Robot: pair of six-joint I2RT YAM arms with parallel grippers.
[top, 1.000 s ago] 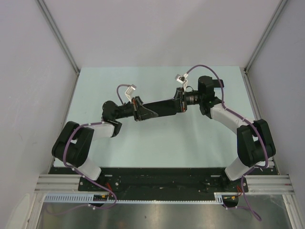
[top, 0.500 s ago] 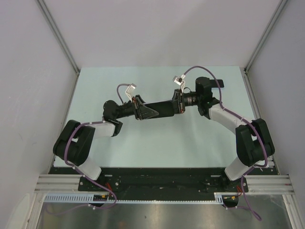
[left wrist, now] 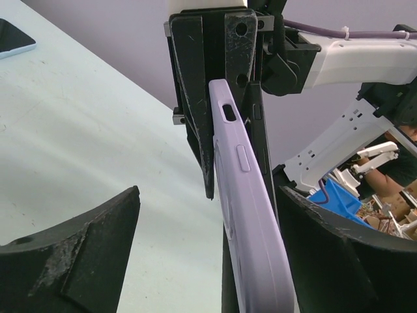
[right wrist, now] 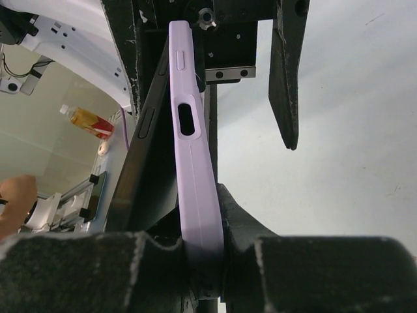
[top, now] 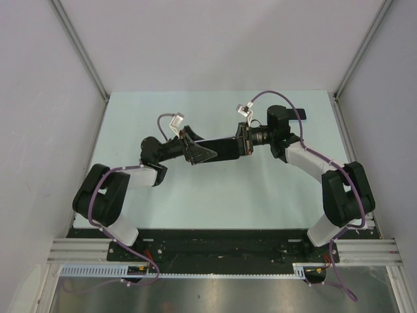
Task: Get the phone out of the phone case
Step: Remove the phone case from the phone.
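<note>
phone case (right wrist: 193, 176) sits clamped in the right gripper (right wrist: 203, 261) while the left gripper (left wrist: 208, 195) gapes wide.

Lilac phone case (right wrist: 193, 182), matte and smooth, with one oval cut-out and one raised long button in its side wall. Seen edge-on from both wrist views. Stretched straight out from the right gripper (top: 246, 141), near end pinched between those jaws, far end not gripped. Lifted, not lying on anything.

Black phone (right wrist: 146, 176), thin, with dark side buttons. On the open side of the case, tilted away from it at the right gripper's end, roughly same direction, also reaching out from the right gripper. Long edge bare on the visible side, standing beside the case wall and not wrapped by it. How far out on the hidden side: impossible to tell. From above, a broad black face visible, with a thin pale lilac strip of the case along its far long edge.
</note>
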